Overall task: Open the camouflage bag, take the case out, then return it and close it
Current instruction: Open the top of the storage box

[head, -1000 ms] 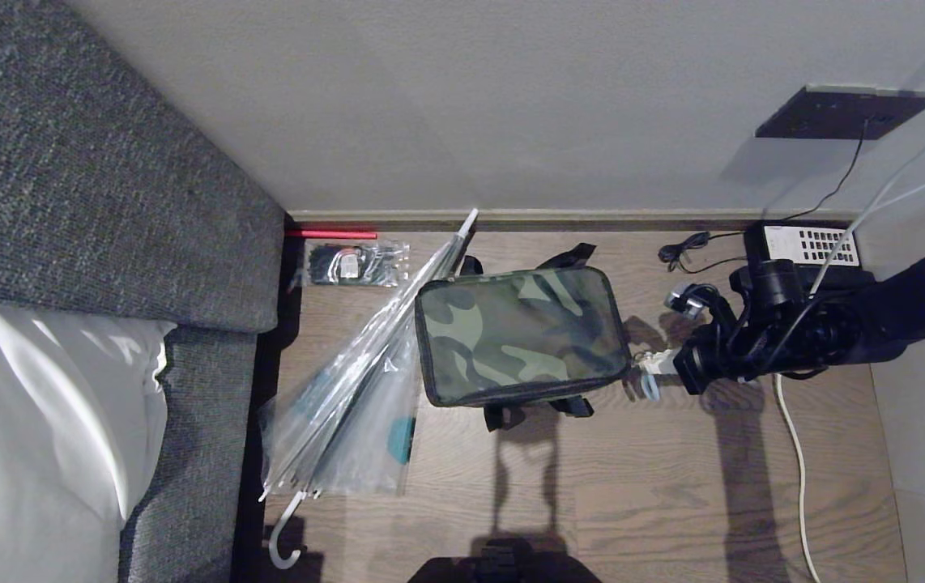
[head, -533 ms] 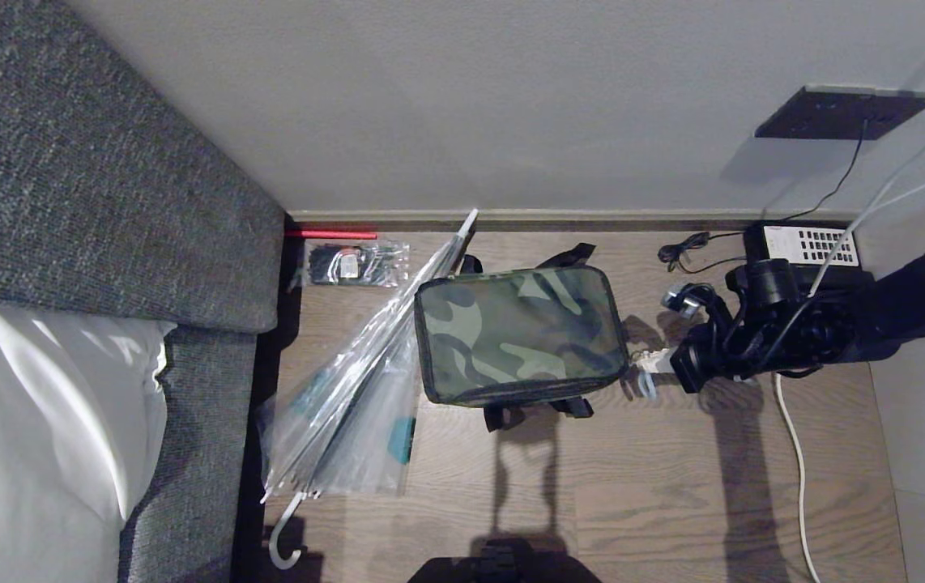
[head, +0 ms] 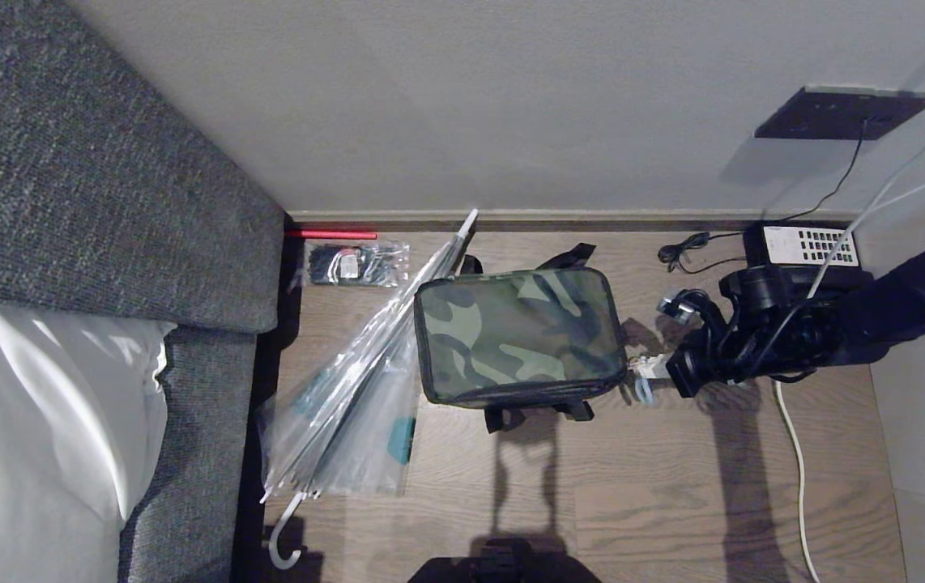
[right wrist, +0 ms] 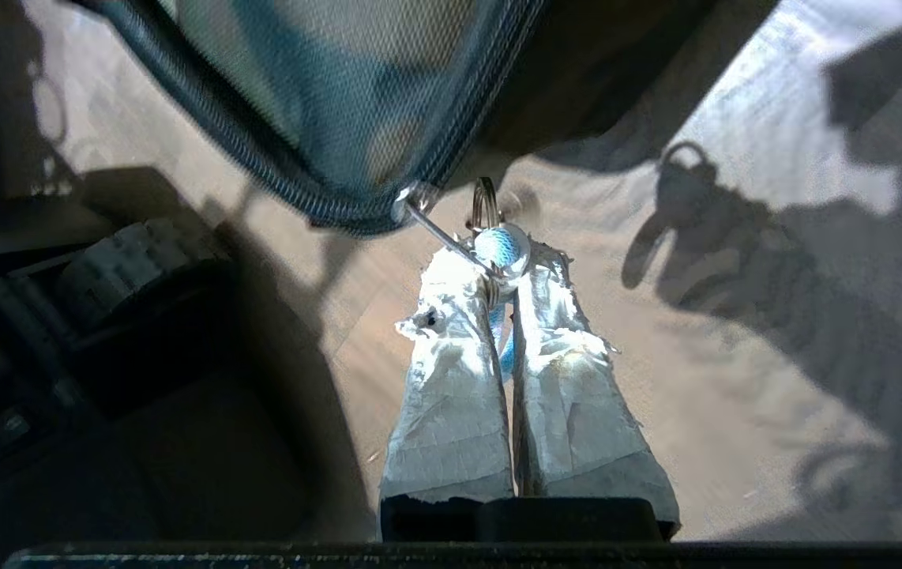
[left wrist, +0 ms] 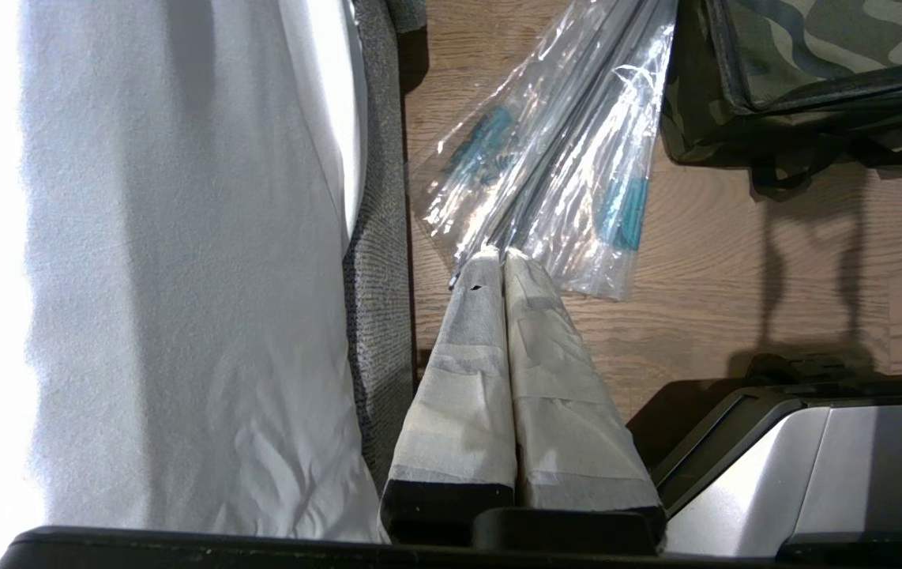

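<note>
Pinching the blue-corded zip pull [right wrist: 501, 246] at its fingertips, the right gripper [head: 650, 369] sits clamped just off the camouflage bag [head: 517, 334]'s near corner; a sideways tug might drag the light bag instead of running the zip, or the cord could slip free

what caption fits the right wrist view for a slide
Right tool shut on the blue zip pull at a corner of the closed camouflage bag.
</note>
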